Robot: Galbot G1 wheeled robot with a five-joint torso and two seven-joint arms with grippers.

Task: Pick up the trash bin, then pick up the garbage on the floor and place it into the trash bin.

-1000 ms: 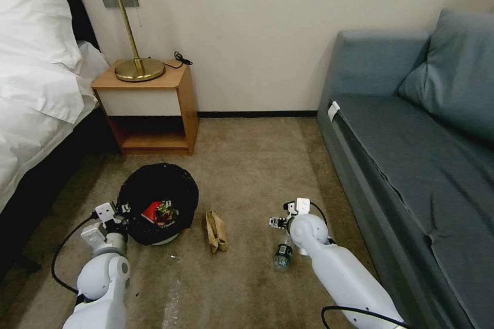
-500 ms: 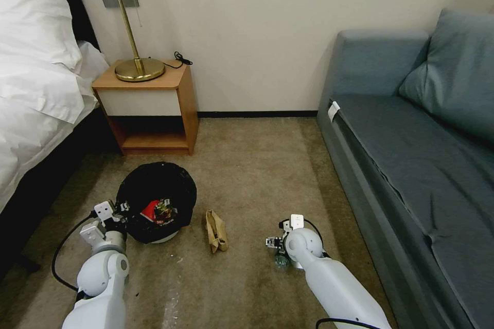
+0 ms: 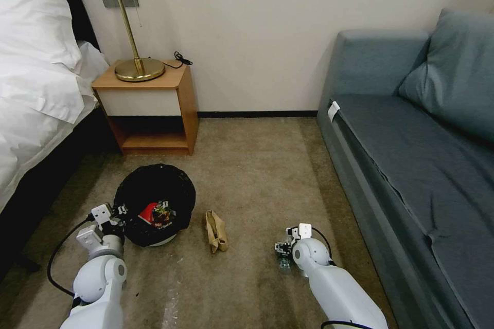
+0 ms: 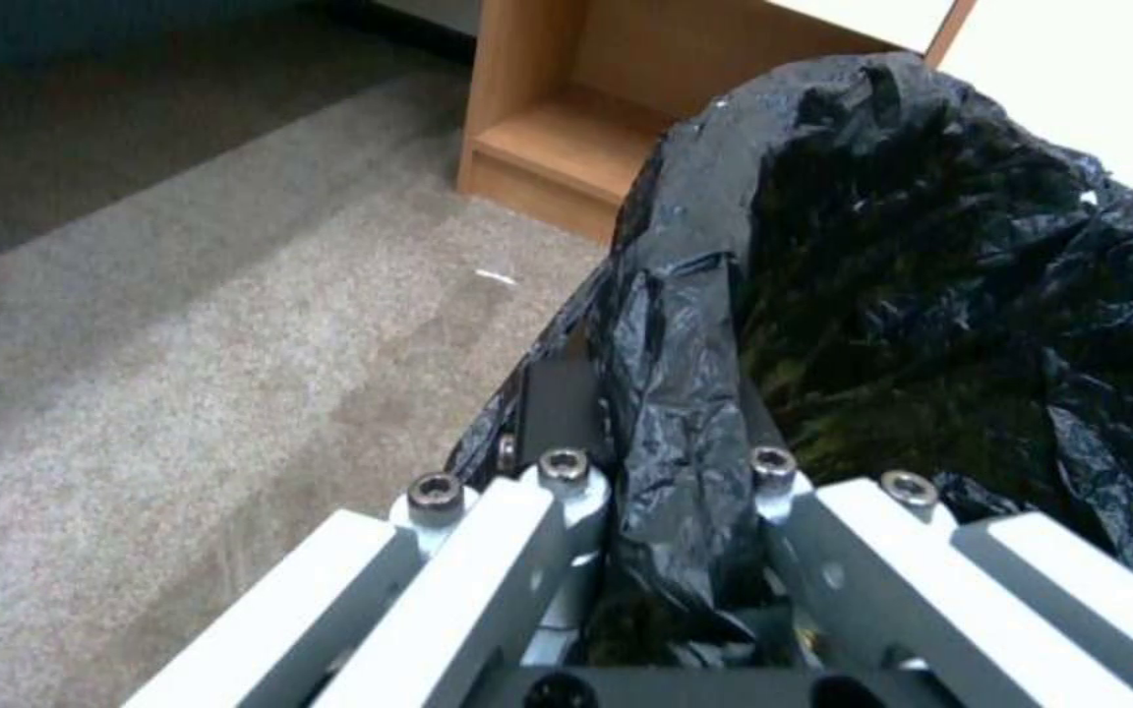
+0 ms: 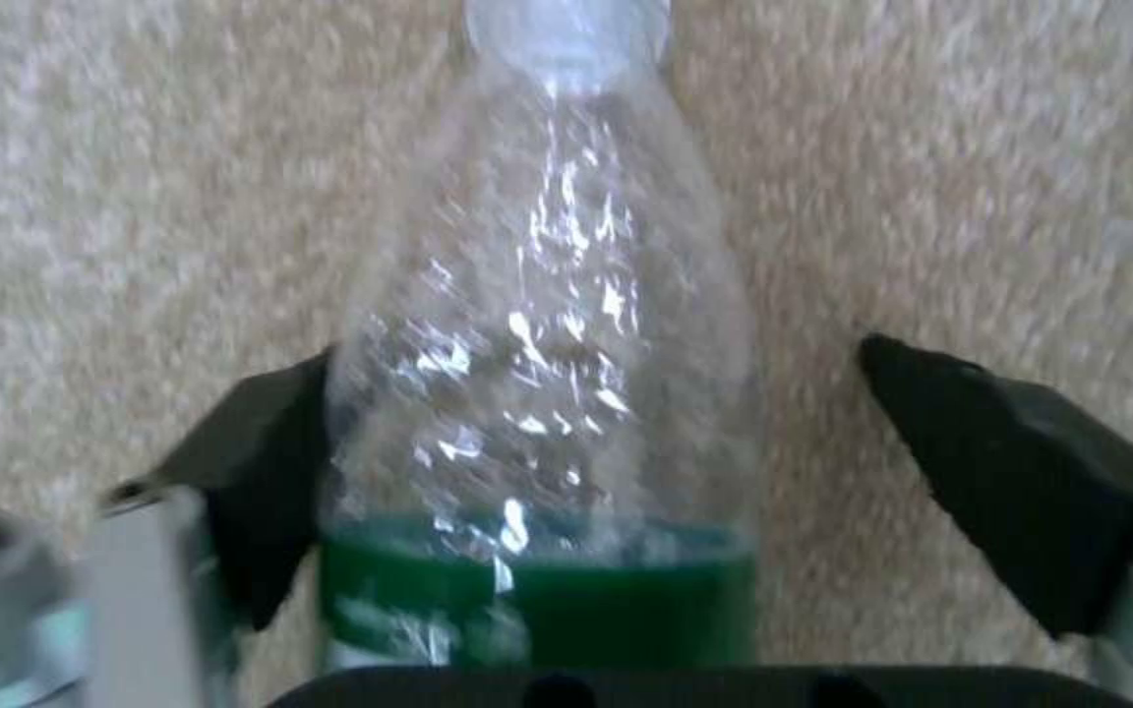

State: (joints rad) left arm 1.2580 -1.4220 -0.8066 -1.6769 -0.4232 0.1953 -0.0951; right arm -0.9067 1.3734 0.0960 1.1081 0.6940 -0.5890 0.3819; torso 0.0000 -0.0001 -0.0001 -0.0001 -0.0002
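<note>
The trash bin [image 3: 154, 200], white with a black bag lining, is left of centre on the carpet. My left gripper [image 3: 116, 214] is shut on its near rim, and the bag [image 4: 934, 265] bunches between the fingers [image 4: 562, 403]. A red packet and a dark wrapper [image 3: 158, 213] lie inside the bin. A crumpled tan paper bag [image 3: 216, 230] lies on the floor just right of the bin. My right gripper [image 3: 283, 248] is low over the clear bottle [image 3: 284, 263] and open. The bottle [image 5: 541, 324] lies between its pads, with one pad [image 5: 266, 462] against it and the other [image 5: 986, 462] apart from it.
A wooden nightstand [image 3: 154, 105] with a brass lamp [image 3: 138, 68] stands against the wall behind the bin. The bed [image 3: 36, 87] runs along the left and a grey-blue sofa [image 3: 411, 139] along the right. Open carpet [image 3: 257, 175] lies between them.
My right gripper has dropped down and drawn nearer until its fingers straddle the bottle. The left gripper and the bin have shifted slightly left.
</note>
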